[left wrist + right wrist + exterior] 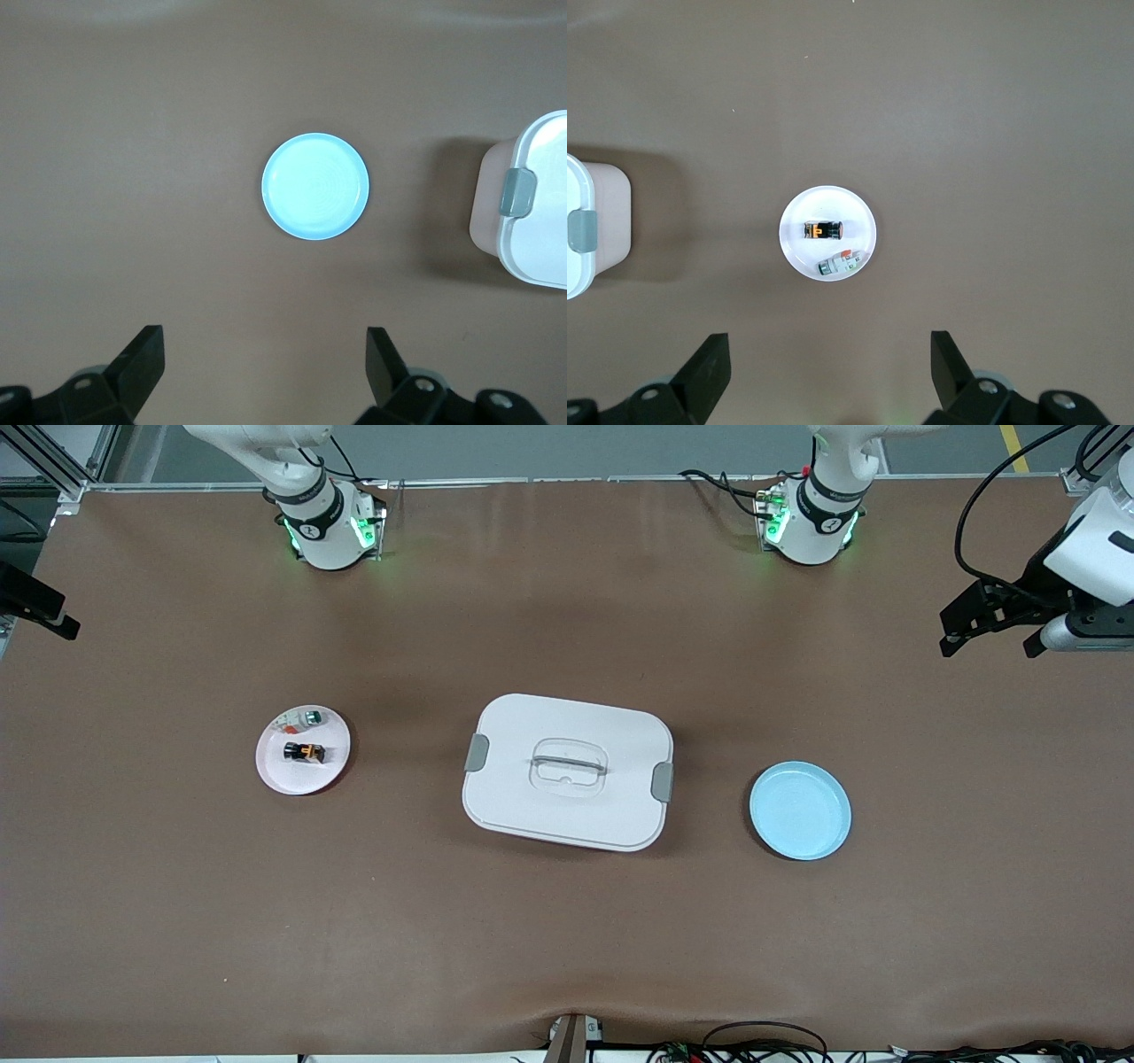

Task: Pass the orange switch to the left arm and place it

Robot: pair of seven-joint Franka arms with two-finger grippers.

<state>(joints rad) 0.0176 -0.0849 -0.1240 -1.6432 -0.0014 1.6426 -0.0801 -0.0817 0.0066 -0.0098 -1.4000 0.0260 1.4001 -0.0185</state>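
The orange switch (pixel 304 752) (pixel 824 231) lies on a pink plate (pixel 292 779) (pixel 850 208) toward the right arm's end of the table. The white box (pixel 523 731) (pixel 542 230) (pixel 586 266) with grey latches sits at the table's middle. My right gripper (pixel 40 613) (pixel 828 338) hangs high above the table near the pink plate, open and empty. High up near the blue plate (pixel 800 810) (pixel 315 186) at the left arm's end, my left gripper (pixel 988 651) (pixel 264 335) is also open and empty.
A small white-silver piece with a green tip (pixel 301 717) (pixel 839 263) shares the pink plate, farther from the front camera than the switch. The blue plate holds nothing. Brown table surface surrounds the box and both plates.
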